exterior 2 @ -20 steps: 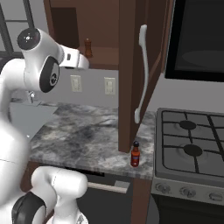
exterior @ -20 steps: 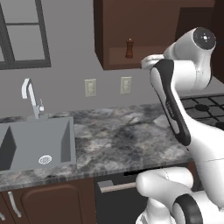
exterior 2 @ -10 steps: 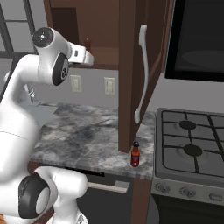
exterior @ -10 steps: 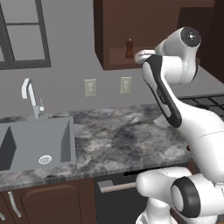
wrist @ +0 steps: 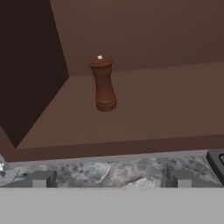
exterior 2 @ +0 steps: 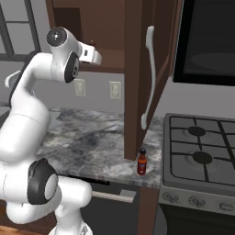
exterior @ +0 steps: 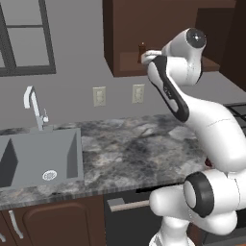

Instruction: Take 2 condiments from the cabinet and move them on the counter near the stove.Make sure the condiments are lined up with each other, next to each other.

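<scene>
The arm is raised toward the wall cabinet (exterior: 158, 38), its hand level with the open shelf; in the hand view the gripper (wrist: 111, 179) faces the shelf from just outside its front edge, and its two grey fingertips (wrist: 41, 179) stand wide apart at the bottom of that view with nothing between them; the brown wooden pepper mill (wrist: 103, 84) stands upright on the shelf, set back from the front edge and toward the left side wall as that view shows it, well apart from the fingertips; in the left base view the mill (exterior: 142, 50) shows just behind the hand, partly hidden by it; the red sauce bottle (exterior 2: 142, 161) with its black cap stands upright on the marble counter (exterior 2: 87, 147) near its front edge, just beside the stove (exterior 2: 202, 156) and under the open cabinet door; the grey sink (exterior: 38, 158) lies in the counter to the left.
</scene>
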Tool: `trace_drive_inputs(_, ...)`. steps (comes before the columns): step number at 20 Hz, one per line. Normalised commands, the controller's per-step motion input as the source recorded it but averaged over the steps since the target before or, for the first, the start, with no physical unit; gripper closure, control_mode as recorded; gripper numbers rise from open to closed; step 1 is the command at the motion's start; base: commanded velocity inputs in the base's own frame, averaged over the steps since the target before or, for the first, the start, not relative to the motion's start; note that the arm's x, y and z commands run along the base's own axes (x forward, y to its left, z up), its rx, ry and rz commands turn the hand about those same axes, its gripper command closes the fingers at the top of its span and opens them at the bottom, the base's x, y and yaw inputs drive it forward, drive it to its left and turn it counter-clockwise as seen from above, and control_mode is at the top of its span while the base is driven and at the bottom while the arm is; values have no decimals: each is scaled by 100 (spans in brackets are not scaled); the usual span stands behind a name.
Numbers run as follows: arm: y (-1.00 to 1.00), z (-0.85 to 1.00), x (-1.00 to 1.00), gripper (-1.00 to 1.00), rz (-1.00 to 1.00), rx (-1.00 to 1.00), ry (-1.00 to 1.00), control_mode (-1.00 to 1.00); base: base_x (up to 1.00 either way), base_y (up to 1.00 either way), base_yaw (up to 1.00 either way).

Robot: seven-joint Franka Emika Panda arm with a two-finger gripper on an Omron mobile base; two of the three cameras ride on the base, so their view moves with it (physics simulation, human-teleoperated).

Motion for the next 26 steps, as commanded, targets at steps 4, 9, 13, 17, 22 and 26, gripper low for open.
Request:
trace_drive_inputs(4, 6, 0, 54, -100, 5, 0, 0, -100, 0, 0, 0)
trace_drive_inputs(9, 1, 0, 43, -100, 5, 0, 1, -100, 0, 0, 0)
trace_drive_inputs(13, 3, 0, 36, -100, 1, 0, 1, -100, 0, 0, 0)
trace_drive_inputs(17, 4, 0, 31, -100, 0, 0, 1, -100, 0, 0, 0)
trace_drive_inputs(22, 10, -1, 34, -100, 0, 0, 0, -100, 0, 0, 0)
trace_drive_inputs(26, 9, -13, 42, -100, 0, 0, 0, -100, 0, 0, 0)
